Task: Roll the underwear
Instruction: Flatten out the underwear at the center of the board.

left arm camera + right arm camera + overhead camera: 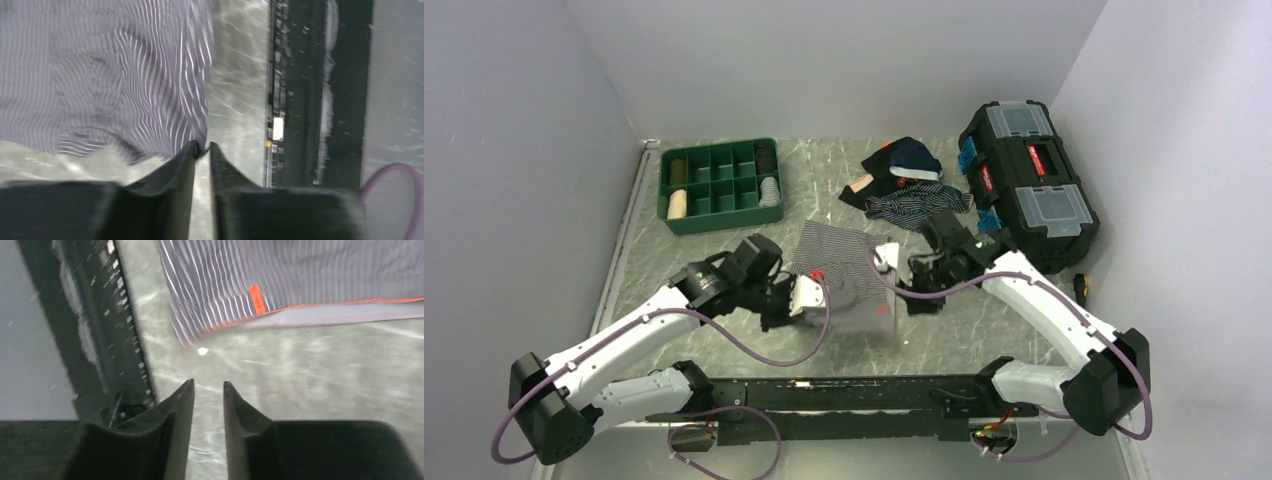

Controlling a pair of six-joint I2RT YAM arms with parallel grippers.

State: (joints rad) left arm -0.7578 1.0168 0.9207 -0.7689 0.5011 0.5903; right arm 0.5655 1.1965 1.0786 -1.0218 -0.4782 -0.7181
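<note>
Left claw (202, 149): tips nearly together and, as far as I can judge, pinching a near corner of the underwear (839, 262). Right claw (208, 385): a narrow slit apart, empty, just short of the orange-trimmed hem. The garment lies mid-table between both claws, mostly spread out, near edge lifted. No roll formed yet, so I'd call this the first turn at most and the whole roll is left. Beyond: dark garment pile (909, 185), green tray (721, 213), black toolbox (1027, 180).
</note>
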